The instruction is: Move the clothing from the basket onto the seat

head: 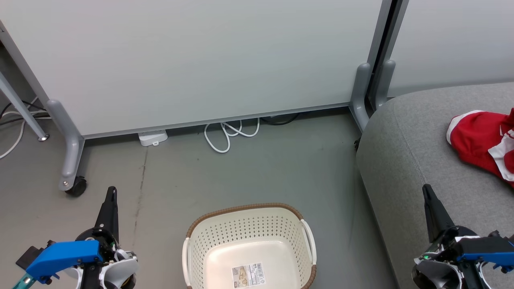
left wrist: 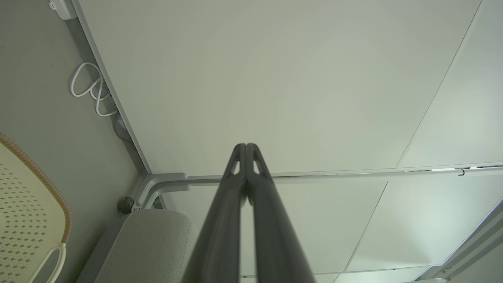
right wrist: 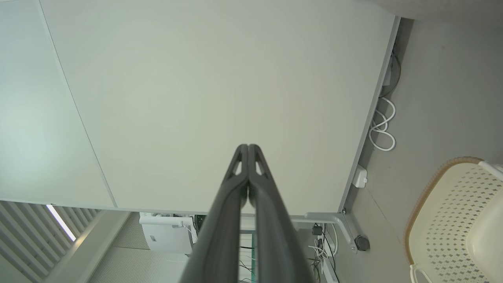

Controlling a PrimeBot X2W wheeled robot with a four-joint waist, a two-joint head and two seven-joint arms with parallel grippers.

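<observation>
The cream perforated basket stands on the floor at the bottom centre of the head view, with only a label sticker inside; its edge also shows in both wrist views. Red clothing with white trim lies on the grey seat at the right edge. My left gripper is shut, fingers pointing up, left of the basket over the floor. My right gripper is shut, over the seat's front part, below and left of the clothing. Each wrist view shows its fingertips pressed together.
A pale partition panel on grey wheeled legs stands behind the basket. A white cable loop and a white power block lie at its foot. A second panel stands behind the seat at the right.
</observation>
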